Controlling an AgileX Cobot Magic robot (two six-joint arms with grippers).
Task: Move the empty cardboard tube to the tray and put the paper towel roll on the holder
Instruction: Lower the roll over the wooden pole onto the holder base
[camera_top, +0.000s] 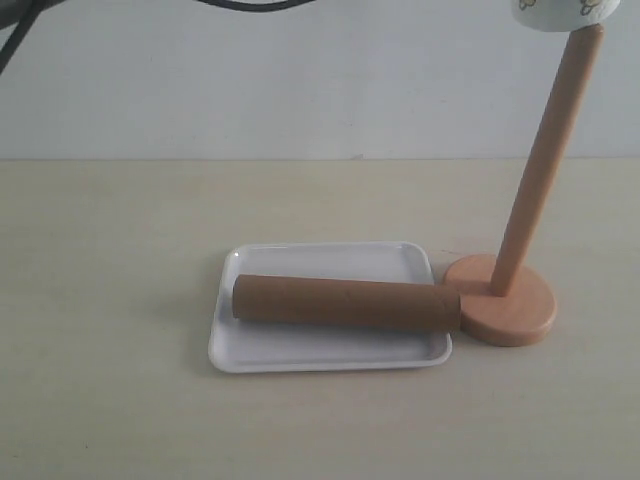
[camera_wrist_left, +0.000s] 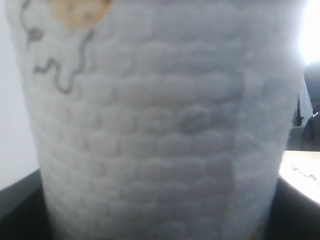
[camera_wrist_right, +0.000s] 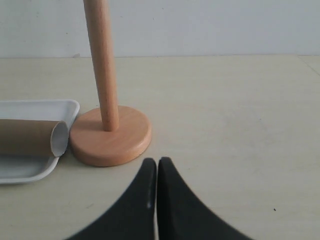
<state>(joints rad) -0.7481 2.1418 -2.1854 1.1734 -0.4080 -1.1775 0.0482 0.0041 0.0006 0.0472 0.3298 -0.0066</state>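
Observation:
The brown cardboard tube (camera_top: 345, 303) lies lengthwise in the white tray (camera_top: 330, 355), its right end sticking over the rim next to the holder's disc base (camera_top: 515, 310). The white printed paper towel roll (camera_top: 565, 12) hangs at the frame's top edge, its lower end over the tip of the holder's dowel (camera_top: 545, 160). In the left wrist view the embossed roll (camera_wrist_left: 160, 130) fills the frame and partly hides the left fingers that hold it. My right gripper (camera_wrist_right: 157, 162) is shut and empty, above the table well back from the holder base (camera_wrist_right: 111, 137). The tube's open end (camera_wrist_right: 59, 139) and a tray corner (camera_wrist_right: 40, 107) show there.
The beige table (camera_top: 120, 300) runs back to a pale wall. Dark cables (camera_top: 240, 5) hang at the top left. Neither arm shows in the exterior view.

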